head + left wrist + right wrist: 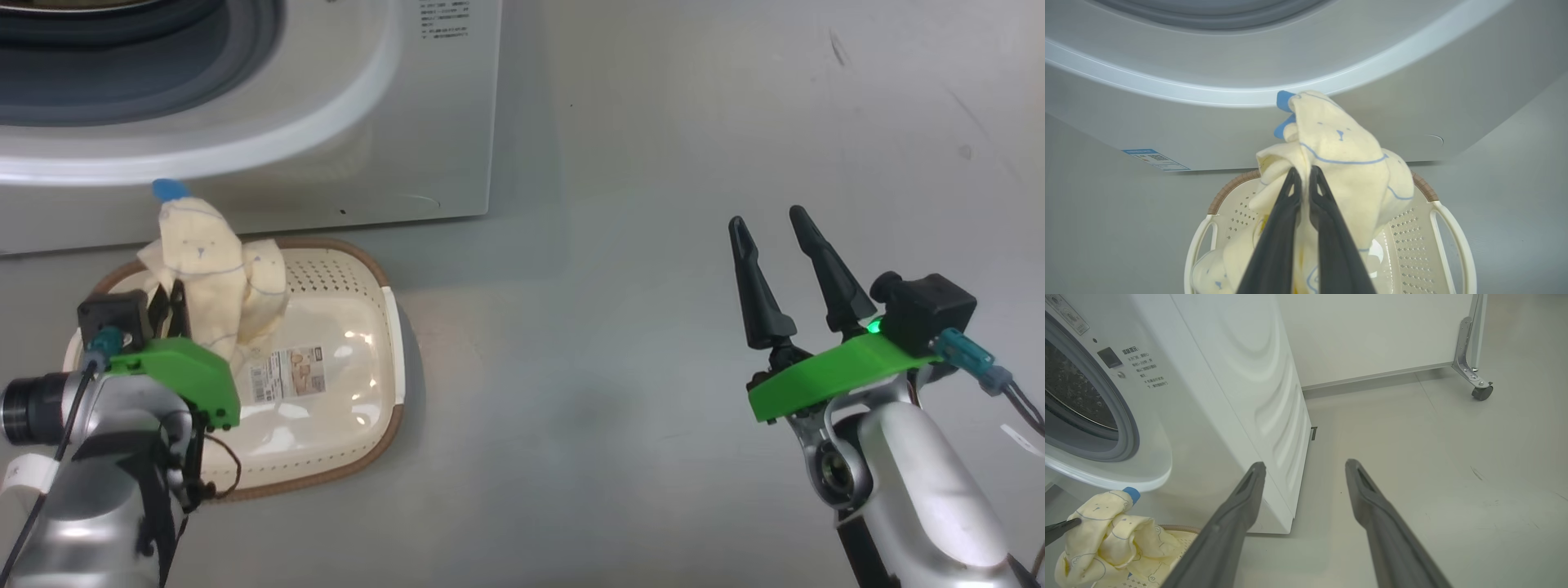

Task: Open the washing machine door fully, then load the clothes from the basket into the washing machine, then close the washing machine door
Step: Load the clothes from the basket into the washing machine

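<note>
My left gripper [175,287] [1302,173] is shut on the cream-yellow clothes [214,269] [1339,163], which hang bunched above the cream basket [359,408] [1417,241] with a blue cuff at the top. The basket stands on the floor right before the white washing machine [326,98] [1167,122] [1229,396]. The machine's grey-sealed port [122,65] [1081,412] stands uncovered, with the steel drum visible in the right wrist view; the washing machine door is out of view. My right gripper [771,220] [1304,467] is open and empty over the floor, well to the basket's right.
Grey floor [653,245] stretches to the right of the machine. A white wall panel with a castor leg [1480,390] stands farther back in the right wrist view. A blue sticker [1155,159] sits low on the machine's front.
</note>
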